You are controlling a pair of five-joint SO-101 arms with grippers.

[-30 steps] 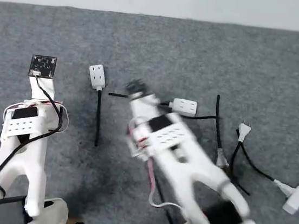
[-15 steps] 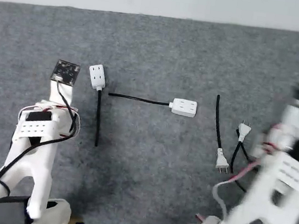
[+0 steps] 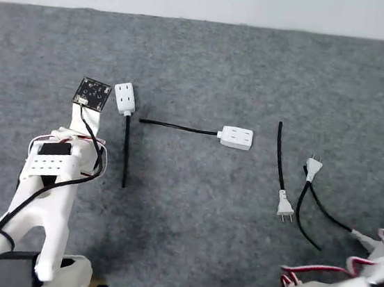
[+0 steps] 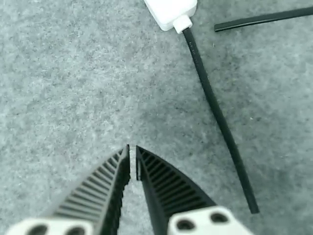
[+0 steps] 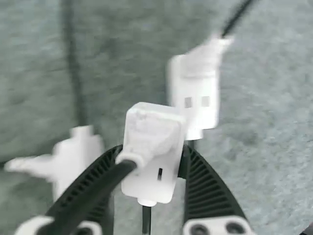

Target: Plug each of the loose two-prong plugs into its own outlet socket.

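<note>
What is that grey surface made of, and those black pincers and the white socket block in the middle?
The table cover looks like grey felt or low-pile carpet: matte and fuzzy, with mottled fibres. The fingers of the left gripper seem to be black matte plastic, perhaps printed, judging by their fine ridges. The outlet socket looks like smooth white moulded plastic with rounded edges.

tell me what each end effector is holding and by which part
The right end effector clamps a white socket block across the two sides of its body. The left end effector is shut on nothing.
</note>
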